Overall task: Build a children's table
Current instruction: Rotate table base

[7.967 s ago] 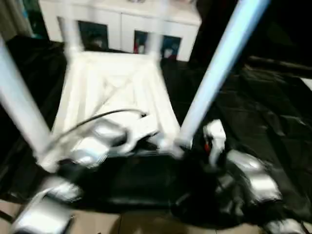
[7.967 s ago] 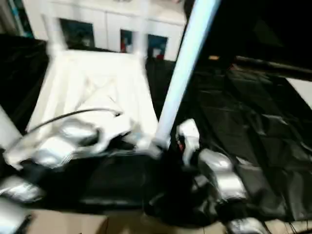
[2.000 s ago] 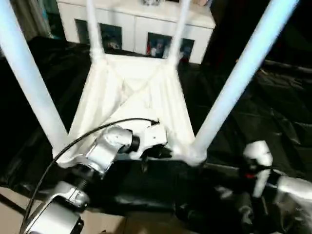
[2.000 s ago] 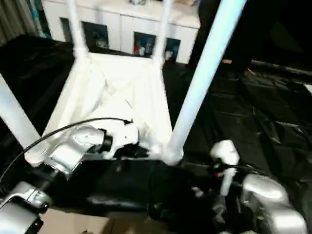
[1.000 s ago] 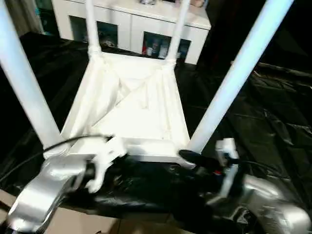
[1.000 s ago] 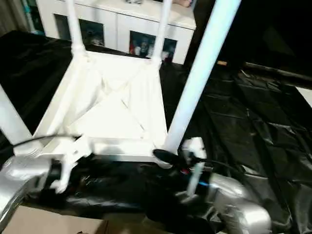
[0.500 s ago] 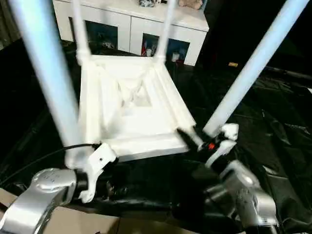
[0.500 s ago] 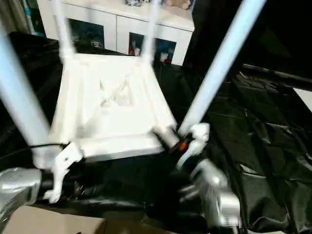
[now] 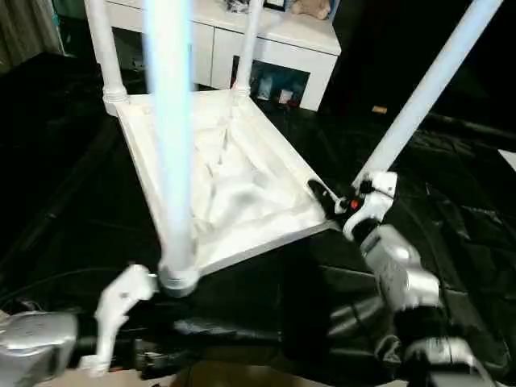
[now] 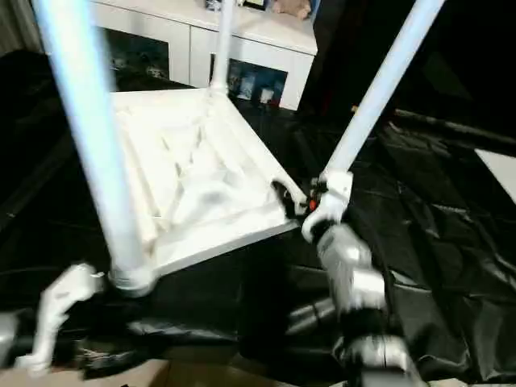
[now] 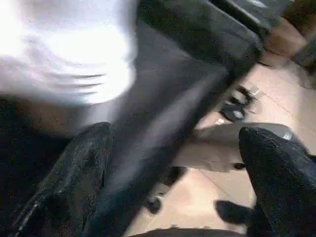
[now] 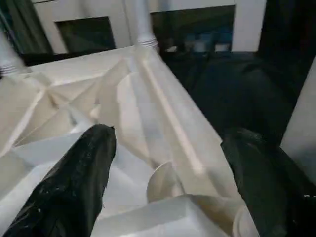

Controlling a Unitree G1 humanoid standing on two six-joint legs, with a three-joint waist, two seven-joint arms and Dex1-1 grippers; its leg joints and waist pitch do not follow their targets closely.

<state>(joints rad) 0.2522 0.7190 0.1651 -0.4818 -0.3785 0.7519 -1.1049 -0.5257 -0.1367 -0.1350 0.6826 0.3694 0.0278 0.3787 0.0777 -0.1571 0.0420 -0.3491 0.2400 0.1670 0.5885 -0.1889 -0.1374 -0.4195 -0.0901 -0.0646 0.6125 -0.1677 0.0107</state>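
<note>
Table turning on the black sheet, left hand letting go

Head views: table (image 9: 234,185) is lying upside down with four legs up, and it is now swung round compared with a second ago. Left gripper (image 9: 113,318) is hanging below the near corner, apart from the leg (image 9: 171,137). Right gripper (image 9: 334,201) is pressing at the right corner.
Left wrist view: fingers (image 11: 79,173) are standing wide apart, holding nothing.
Right wrist view: fingers (image 12: 79,182) are spread wide, straddling the corner socket (image 12: 165,185), not clamping it. Assembly looks finished; turning it upright probably remains.
</note>
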